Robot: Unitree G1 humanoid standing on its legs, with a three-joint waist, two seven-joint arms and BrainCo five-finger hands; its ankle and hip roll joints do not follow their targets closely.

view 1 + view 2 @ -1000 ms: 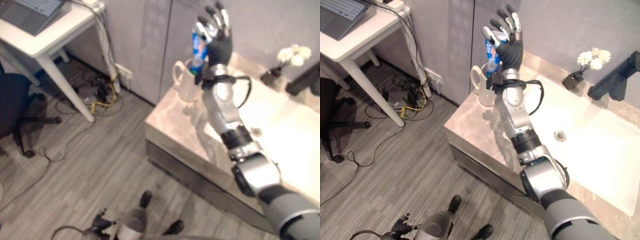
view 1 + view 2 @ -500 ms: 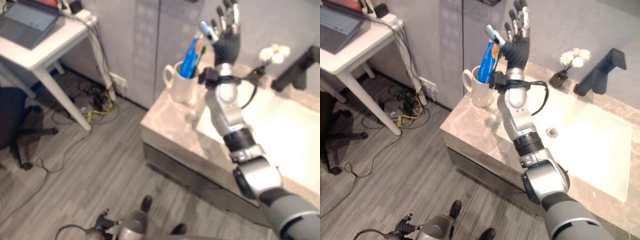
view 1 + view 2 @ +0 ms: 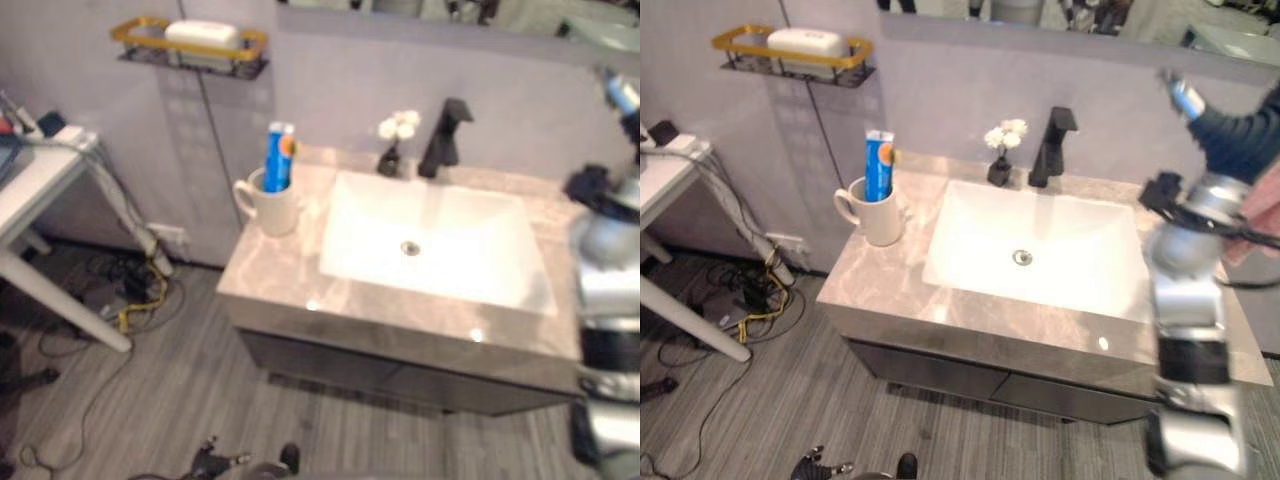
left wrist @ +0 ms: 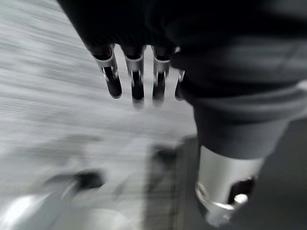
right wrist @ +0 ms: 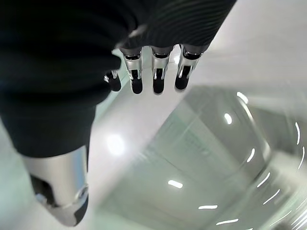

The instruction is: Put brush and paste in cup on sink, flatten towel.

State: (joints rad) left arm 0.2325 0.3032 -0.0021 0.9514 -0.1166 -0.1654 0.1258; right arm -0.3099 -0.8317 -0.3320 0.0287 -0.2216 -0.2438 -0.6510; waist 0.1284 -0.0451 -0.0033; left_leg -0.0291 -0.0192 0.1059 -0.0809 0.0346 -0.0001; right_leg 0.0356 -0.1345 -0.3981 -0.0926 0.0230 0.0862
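A white cup [image 3: 878,218] stands at the left of the frame on the grey marble worktop [image 3: 880,285], beside the white sink [image 3: 1040,250], with the blue paste [image 3: 876,166] upright inside it and a spot of orange printed on the tube. The right hand [image 3: 1230,135] is raised at the frame's right edge above the worktop's far end, its fingers [image 5: 154,76] straight, side by side and empty. The left hand [image 4: 139,72] hangs over the grey floor, fingers loosely straight, holding nothing. Pink cloth [image 3: 1255,215], probably the towel, shows just behind the right arm. Flattening looks next: lay open fingers flat on the cloth and sweep outward, clear of the black tap [image 3: 1050,145] and flower vase [image 3: 1002,150].
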